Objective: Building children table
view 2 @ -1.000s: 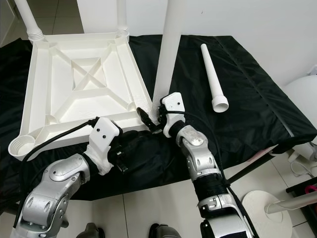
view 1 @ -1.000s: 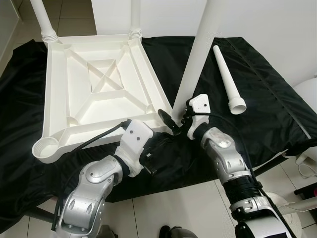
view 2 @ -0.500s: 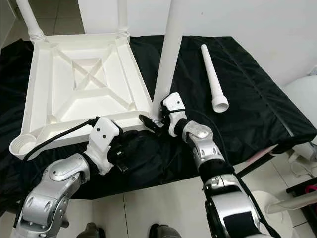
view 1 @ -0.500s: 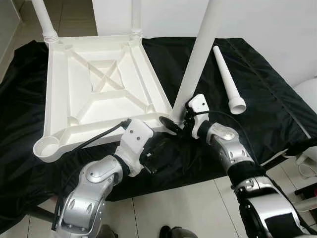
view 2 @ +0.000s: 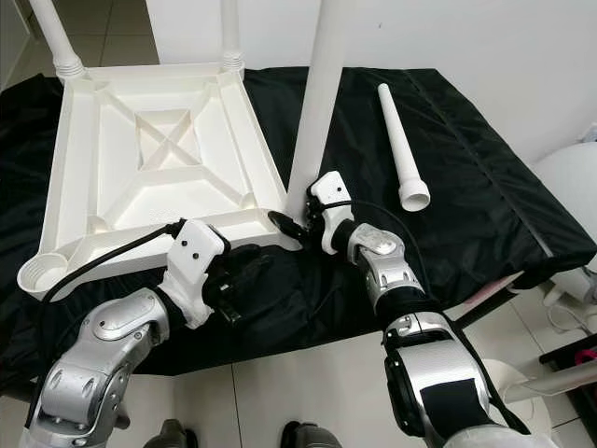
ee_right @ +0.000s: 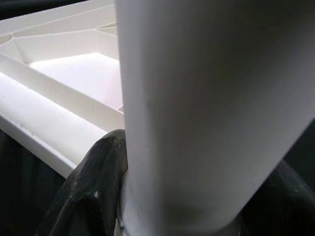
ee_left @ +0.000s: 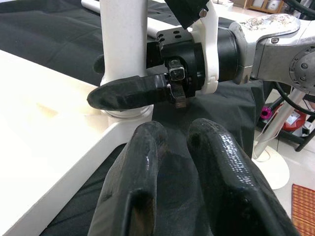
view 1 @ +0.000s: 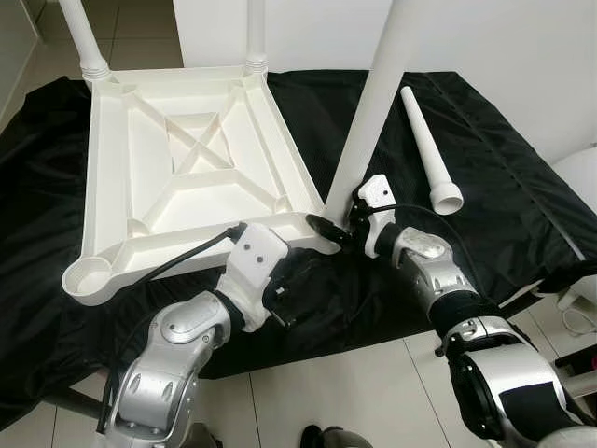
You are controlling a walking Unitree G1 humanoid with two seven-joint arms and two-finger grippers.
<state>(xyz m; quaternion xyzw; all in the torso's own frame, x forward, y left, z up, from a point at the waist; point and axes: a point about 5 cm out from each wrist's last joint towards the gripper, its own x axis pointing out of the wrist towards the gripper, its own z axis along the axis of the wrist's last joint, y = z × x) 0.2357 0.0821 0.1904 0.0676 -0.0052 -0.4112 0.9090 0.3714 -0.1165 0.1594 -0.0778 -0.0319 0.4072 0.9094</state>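
Observation:
A white plastic tabletop (view 1: 107,159) lies upside down on a black cloth. Two legs (view 1: 82,37) (view 1: 254,33) stand in its far corners. A third leg (view 1: 373,103) stands upright at the near right corner, leaning slightly right. My right gripper (view 1: 328,224) is shut on the base of this leg, one finger (ee_right: 93,187) on each side. The near left socket (view 1: 84,277) is an open ring. My left gripper (view 1: 294,280) hovers over the cloth just in front of the tabletop's near edge, its fingers (ee_left: 147,147) close together and holding nothing.
A loose white leg (view 1: 427,154) lies on the black cloth (view 1: 504,187) to the right of the tabletop. The cloth's front edge drops to a tiled floor (view 1: 354,392). A white round object (view 1: 580,177) and a stand base (view 2: 494,378) sit at the right.
My right forearm has swung outward to the right while its gripper stays at the leg's base. The left arm has not moved.

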